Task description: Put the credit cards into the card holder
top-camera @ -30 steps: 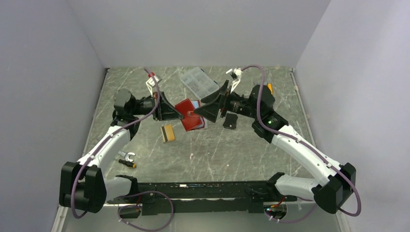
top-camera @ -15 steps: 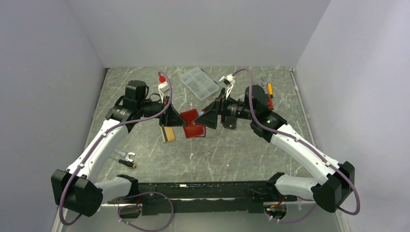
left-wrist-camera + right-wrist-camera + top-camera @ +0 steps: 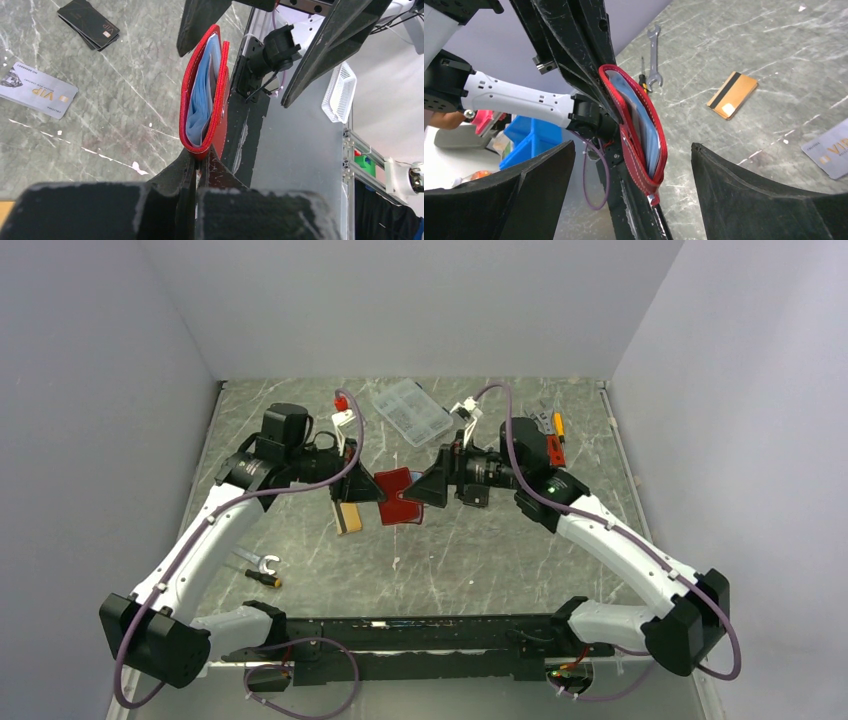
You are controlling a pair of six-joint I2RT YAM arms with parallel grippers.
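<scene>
My left gripper is shut on one edge of the red card holder and holds it on edge above the table, its light blue inside showing. In the top view the holder hangs between the left gripper and the right gripper. My right gripper is wide open, and the holder's far end lies between its fingers without touching them. An orange-gold card with a black stripe lies on the table, also in the top view. A silver-grey card and dark cards lie flat below.
A small stack of black cards lies by the right wrist. A clear plastic box stands at the back. A wrench and a small screwdriver lie front left. An orange-handled tool lies back right. Grey walls close in three sides.
The left arm kept the holder above the table, turning it a little. The right gripper came down a little around its far end. Little moved in the last half second.
</scene>
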